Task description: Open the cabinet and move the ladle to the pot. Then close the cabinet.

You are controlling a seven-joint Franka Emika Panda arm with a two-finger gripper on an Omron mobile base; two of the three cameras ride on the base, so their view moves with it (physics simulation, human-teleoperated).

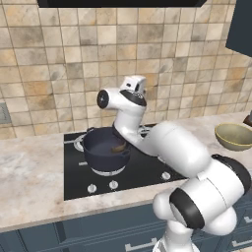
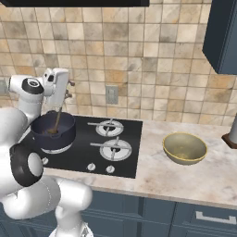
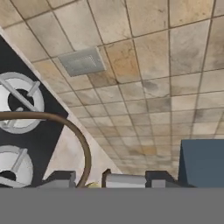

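Ladle placement, release step. The dark brown ladle with the long, thin, curved handle [image 2: 57, 121] stands in the round, dark blue-black glossy pot [image 2: 53, 139]. Its spoon bowl is down on the pot floor and its handle leans up over the rim toward my hand. The pot sits on the near-left burner of the black glass hob [image 2: 125, 157], which is set into the beige stone worktop [image 2: 185, 180].

My hand hangs just above the pot and is turned sideways. I judge this is so the handle's top could be carried while the spoon bowl went in first.

In the hand view my fingers [image 3: 61, 177] stand apart, wider than the handle. The handle arcs in from the left and ends between them, nearer the left finger. I cannot tell whether it touches either pad. I read this as a let-go, with the pot wall now bearing the ladle.

The dark blue-grey wall cabinet [image 2: 222, 37] is well off to the right. Its door state is not readable from here. Closing it is not yet done, by my judgement.
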